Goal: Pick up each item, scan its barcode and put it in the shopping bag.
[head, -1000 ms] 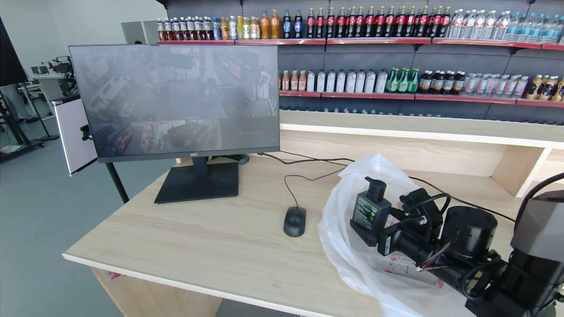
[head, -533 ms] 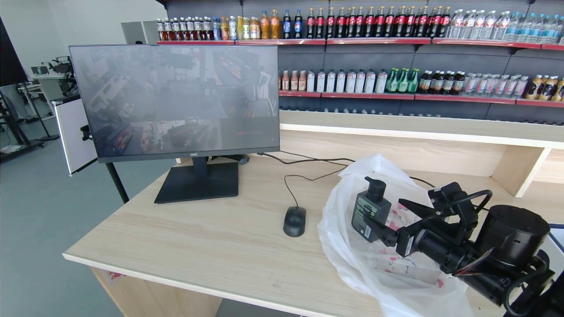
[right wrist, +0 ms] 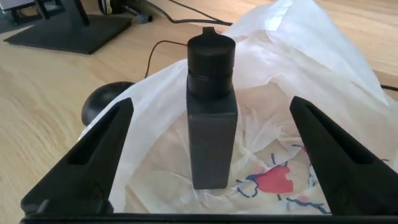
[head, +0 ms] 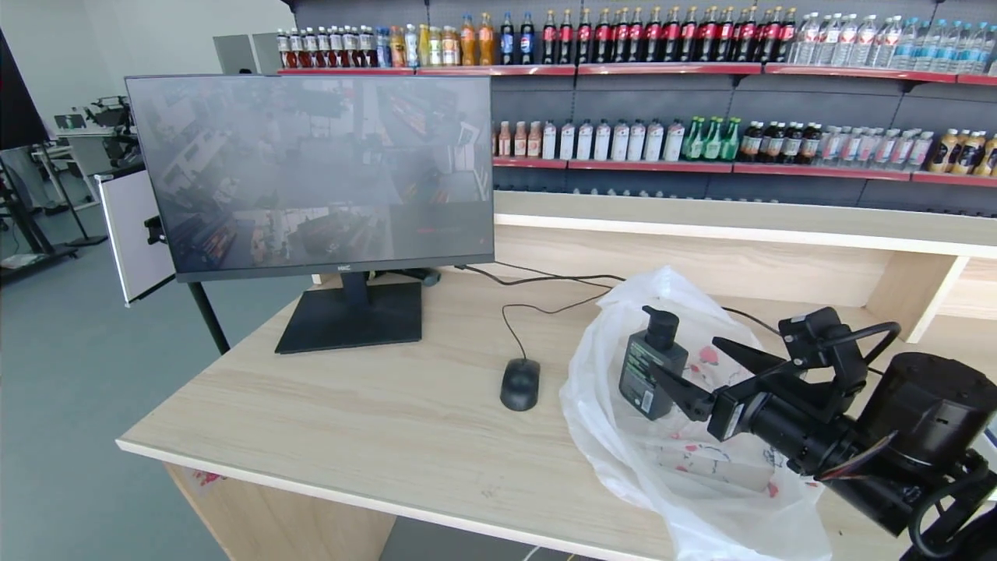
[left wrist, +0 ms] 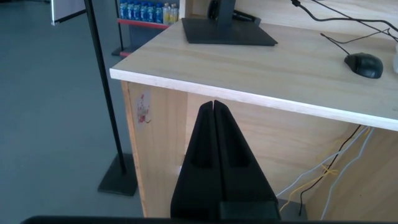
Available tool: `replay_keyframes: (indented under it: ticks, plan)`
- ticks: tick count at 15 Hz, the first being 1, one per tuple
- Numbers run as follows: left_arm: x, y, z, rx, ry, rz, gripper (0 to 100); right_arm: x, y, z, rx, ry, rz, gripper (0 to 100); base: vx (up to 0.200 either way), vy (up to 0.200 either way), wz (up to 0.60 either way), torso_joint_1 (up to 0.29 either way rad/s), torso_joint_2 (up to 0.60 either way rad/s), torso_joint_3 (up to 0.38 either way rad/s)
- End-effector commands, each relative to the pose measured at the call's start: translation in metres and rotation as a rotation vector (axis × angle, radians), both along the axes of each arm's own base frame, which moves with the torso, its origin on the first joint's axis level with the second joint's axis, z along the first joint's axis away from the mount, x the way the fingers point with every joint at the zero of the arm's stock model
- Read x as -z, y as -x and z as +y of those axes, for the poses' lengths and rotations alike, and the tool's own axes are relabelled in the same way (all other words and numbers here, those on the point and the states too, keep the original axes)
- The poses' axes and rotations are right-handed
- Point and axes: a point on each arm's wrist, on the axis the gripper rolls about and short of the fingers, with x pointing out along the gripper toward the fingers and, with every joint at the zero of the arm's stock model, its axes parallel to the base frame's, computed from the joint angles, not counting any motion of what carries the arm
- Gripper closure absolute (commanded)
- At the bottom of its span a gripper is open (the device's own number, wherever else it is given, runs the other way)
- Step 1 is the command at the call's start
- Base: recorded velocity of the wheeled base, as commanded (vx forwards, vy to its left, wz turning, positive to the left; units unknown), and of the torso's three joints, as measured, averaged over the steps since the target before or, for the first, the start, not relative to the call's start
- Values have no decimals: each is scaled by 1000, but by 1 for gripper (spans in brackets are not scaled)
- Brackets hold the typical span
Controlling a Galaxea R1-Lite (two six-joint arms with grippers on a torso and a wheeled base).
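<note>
Right gripper [head: 684,354] stands with its two black fingers spread wide, one on each side of the dark pump bottle [head: 653,372] and holding nothing. In the right wrist view this gripper [right wrist: 211,106] shows a clear gap between each finger and the pump bottle [right wrist: 211,143], so neither finger touches it. The bottle stands upright inside the white shopping bag [head: 623,460], its black pump head at the top and a label with small print on the side facing the head camera. The bag lies open on the right part of the pale wooden desk [head: 350,421], its thin plastic crumpled around the bottle, with red printed marks on the plastic near the bottle's foot. Left gripper [left wrist: 214,109] has its fingers pressed together with nothing between them; it hangs higher than the desk top, before the desk's front edge, over grey floor. On the desk, a black mouse [head: 519,384] sits just left of the bag, its cable [head: 510,327] running back toward a dark monitor [head: 311,171] on a flat black stand. Behind the desk, shelves [head: 701,74] carry rows of drink bottles.
</note>
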Motion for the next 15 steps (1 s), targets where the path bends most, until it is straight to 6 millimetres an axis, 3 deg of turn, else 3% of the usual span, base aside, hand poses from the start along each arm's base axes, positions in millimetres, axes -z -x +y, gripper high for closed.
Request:
replay_keyframes:
  ticks: [1, 8, 15]
  plan:
    - [0, 0, 0, 0, 0, -1, 100, 0, 1, -1, 0, -1, -1, 0, -200, 0, 0, -2, 7, 7]
    - [0, 0, 0, 0, -1, -1, 100, -1, 2, -1, 0, -17, 5, 0, 0, 0, -514, -1, 3, 4]
    - [0, 0, 0, -1, 5, -1, 100, 0, -2, 1, -1, -15, 1, 0, 0, -200, 0, 6, 4, 0]
